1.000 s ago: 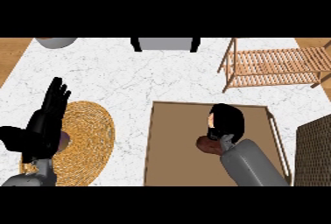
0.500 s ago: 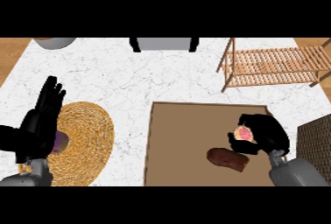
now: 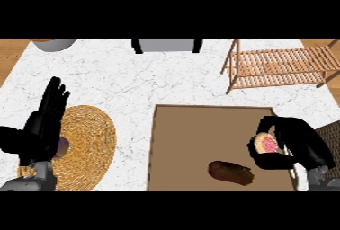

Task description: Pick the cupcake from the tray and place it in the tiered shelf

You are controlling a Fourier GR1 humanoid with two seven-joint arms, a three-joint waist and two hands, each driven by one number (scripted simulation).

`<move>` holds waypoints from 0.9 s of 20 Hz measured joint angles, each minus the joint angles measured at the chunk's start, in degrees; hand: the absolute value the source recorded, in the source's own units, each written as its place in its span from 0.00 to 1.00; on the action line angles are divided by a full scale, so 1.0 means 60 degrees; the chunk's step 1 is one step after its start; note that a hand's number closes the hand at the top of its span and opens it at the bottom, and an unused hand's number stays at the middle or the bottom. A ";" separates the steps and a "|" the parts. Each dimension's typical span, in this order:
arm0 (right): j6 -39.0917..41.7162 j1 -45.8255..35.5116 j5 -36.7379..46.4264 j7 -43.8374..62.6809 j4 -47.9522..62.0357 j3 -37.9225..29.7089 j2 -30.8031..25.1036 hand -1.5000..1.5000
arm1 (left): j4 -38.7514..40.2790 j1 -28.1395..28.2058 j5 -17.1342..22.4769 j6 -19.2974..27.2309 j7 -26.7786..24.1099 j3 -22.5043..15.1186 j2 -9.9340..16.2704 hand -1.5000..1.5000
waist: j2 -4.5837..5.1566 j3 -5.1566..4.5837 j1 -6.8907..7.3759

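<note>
My right hand [image 3: 295, 146] hangs over the right edge of the brown tray [image 3: 192, 134], its fingers curled round the cupcake [image 3: 264, 143], whose pink top and tan rim show at the hand's left side. The wooden tiered shelf [image 3: 282, 67] stands at the back right, well beyond the hand. My left hand [image 3: 43, 126] rests open at the left, fingers up, over the woven mat [image 3: 90, 143].
A dark brown lump of food [image 3: 231, 172] lies on the tray near its front edge. A grey bowl [image 3: 53, 43] sits at the back left and a grey box [image 3: 167, 45] at the back centre. A dark woven surface [image 3: 331, 132] shows at the right edge.
My right hand closed on the cupcake near the tray's middle and carried it to the right, lifted off the tray. The brown food shifted toward the tray's front. The left hand barely moved.
</note>
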 measured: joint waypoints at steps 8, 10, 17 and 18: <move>0.0111 -0.0308 -0.1677 0.2011 -0.3019 -0.2228 0.0260 1.00 | 0.0071 0.0179 0.0014 -0.0101 -0.0209 0.0102 -0.0003 0.50 | -0.0013 -0.0005 -0.0043; 0.0289 -0.0583 -0.1916 0.2680 -0.3544 -0.2772 0.0099 1.00 | 0.0077 0.0106 -0.0004 -0.0147 -0.0177 0.0129 0.0040 0.50 | -0.0003 -0.0003 -0.0006; 0.0815 -0.1697 -0.2465 0.3261 -0.3168 -0.4422 -0.0633 1.00 | 0.0080 0.0118 -0.0010 -0.0395 -0.0171 0.0180 -0.0010 0.50 | 0.0032 0.0001 0.0118; 0.0771 -0.1842 -0.2409 0.3176 -0.2937 -0.4532 -0.0667 1.00 | 0.0002 0.0150 -0.0107 -0.0338 -0.0124 0.0096 -0.0091 0.50 | 0.0035 0.0002 0.0132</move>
